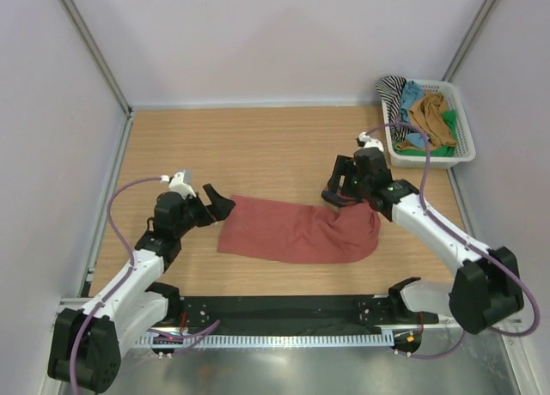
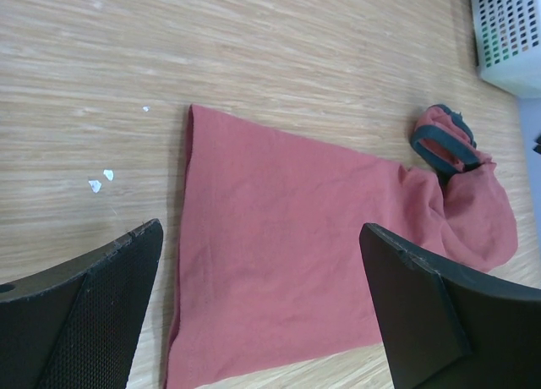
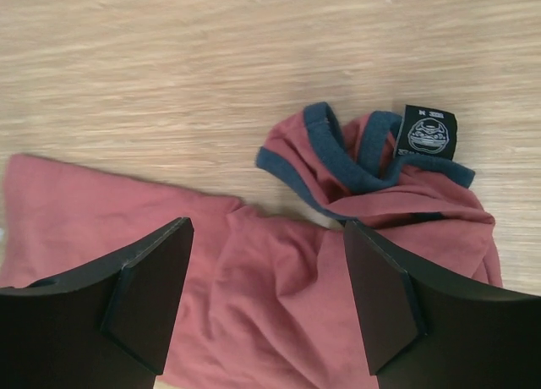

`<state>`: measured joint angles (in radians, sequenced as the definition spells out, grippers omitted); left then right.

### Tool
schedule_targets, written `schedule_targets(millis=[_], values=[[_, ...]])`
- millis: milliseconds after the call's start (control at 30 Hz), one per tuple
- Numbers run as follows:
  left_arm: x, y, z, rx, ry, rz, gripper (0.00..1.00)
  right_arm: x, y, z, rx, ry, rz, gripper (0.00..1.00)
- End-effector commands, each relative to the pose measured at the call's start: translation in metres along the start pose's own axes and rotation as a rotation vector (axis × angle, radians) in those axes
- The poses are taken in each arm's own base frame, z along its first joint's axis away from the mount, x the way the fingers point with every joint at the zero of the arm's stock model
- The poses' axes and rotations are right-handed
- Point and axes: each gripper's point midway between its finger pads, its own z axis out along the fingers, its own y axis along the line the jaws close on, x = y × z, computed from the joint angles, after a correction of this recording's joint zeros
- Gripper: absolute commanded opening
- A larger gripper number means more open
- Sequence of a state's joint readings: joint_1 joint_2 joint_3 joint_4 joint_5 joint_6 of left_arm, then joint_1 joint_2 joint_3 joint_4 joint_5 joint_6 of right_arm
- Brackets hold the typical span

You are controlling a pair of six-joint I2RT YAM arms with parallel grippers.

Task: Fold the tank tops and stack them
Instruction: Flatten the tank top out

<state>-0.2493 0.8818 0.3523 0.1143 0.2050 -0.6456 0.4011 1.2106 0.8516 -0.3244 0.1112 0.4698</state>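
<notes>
Rust-red tank top [image 1: 296, 232] lies spread on the wooden worktop [image 1: 258, 146], between the two arms, long axis running left to right. Its left edge is straight and smooth. Its right end is bunched, with the navy trim [image 3: 325, 148] crumpled into loops and a black label [image 3: 429, 133] face up beside them.

Left end effector [image 1: 225, 204] sits just off the shirt's left edge, jaws wide apart, nothing between them. Right end effector [image 1: 337, 195] is over the bunched right end, jaws apart, gripping nothing; cannot tell whether its tips touch the cloth.

White basket [image 1: 468, 154] stands at the far right corner of the worktop, well apart from the shirt. Inside, heaped and unfolded: ochre-brown tank top [image 1: 432, 116] uppermost, striped tank top [image 1: 394, 90] draped over the far-left rim, blue tank top [image 1: 411, 94] and green tank top [image 1: 443, 150] beneath
</notes>
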Motion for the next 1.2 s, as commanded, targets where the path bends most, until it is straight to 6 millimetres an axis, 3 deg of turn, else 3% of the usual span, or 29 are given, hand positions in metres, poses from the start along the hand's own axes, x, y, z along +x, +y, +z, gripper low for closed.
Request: schedule_targets(millis=[0, 267, 367, 400, 467, 500, 633, 667, 733, 767, 867, 900, 967, 1000, 1067, 1167], values=[[-0.005, -0.009, 0.004, 0.033, -0.002, 0.024, 1.0, -0.004, -0.01, 0.022, 0.103, 0.031, -0.079, 0.79], [-0.005, -0.01, 0.006, 0.035, 0.004, 0.028, 1.0, 0.011, -0.017, 0.061, 0.289, 0.116, -0.25, 0.79], [-0.004, -0.01, 0.006, 0.033, 0.004, 0.027, 1.0, 0.015, -0.017, 0.074, 0.314, 0.146, -0.289, 0.49], [-0.004, -0.009, 0.006, 0.032, 0.007, 0.029, 1.0, 0.015, -0.018, 0.075, 0.331, 0.144, -0.293, 0.24], [-0.004, -0.009, 0.006, 0.03, 0.004, 0.03, 1.0, 0.008, -0.01, 0.071, 0.313, 0.125, -0.291, 0.06], [-0.004, -0.009, 0.006, 0.03, 0.004, 0.03, 1.0, 0.003, -0.001, 0.067, 0.289, 0.105, -0.289, 0.01], [-0.003, -0.01, 0.007, 0.031, 0.004, 0.034, 1.0, -0.038, 0.044, 0.026, 0.088, -0.002, -0.244, 0.01], [-0.004, -0.011, 0.007, 0.033, 0.004, 0.035, 1.0, -0.062, 0.059, 0.0, 0.021, -0.073, -0.224, 0.01], [-0.003, -0.014, 0.007, 0.04, 0.006, 0.043, 1.0, -0.083, 0.074, -0.028, -0.061, -0.133, -0.222, 0.01], [-0.004, -0.015, 0.007, 0.043, 0.004, 0.046, 1.0, -0.105, 0.084, -0.055, -0.106, -0.203, -0.201, 0.01], [-0.004, -0.025, 0.008, 0.06, 0.0, 0.072, 1.0, -0.134, 0.09, -0.099, -0.146, -0.297, -0.171, 0.01], [-0.004, -0.026, 0.008, 0.062, 0.0, 0.077, 1.0, -0.132, 0.086, -0.103, -0.134, -0.285, -0.172, 0.06], [-0.004, -0.028, 0.01, 0.061, 0.003, 0.088, 1.0, -0.129, 0.085, -0.104, -0.129, -0.266, -0.189, 0.32], [-0.003, -0.029, 0.011, 0.064, 0.009, 0.089, 1.0, -0.12, 0.083, -0.094, -0.118, -0.224, -0.209, 0.55], [-0.002, -0.028, 0.012, 0.063, 0.016, 0.09, 1.0, -0.101, 0.075, -0.076, -0.077, -0.15, -0.242, 0.66], [-0.001, -0.028, 0.012, 0.058, 0.016, 0.094, 1.0, -0.068, 0.054, -0.04, 0.023, -0.025, -0.287, 0.72]])
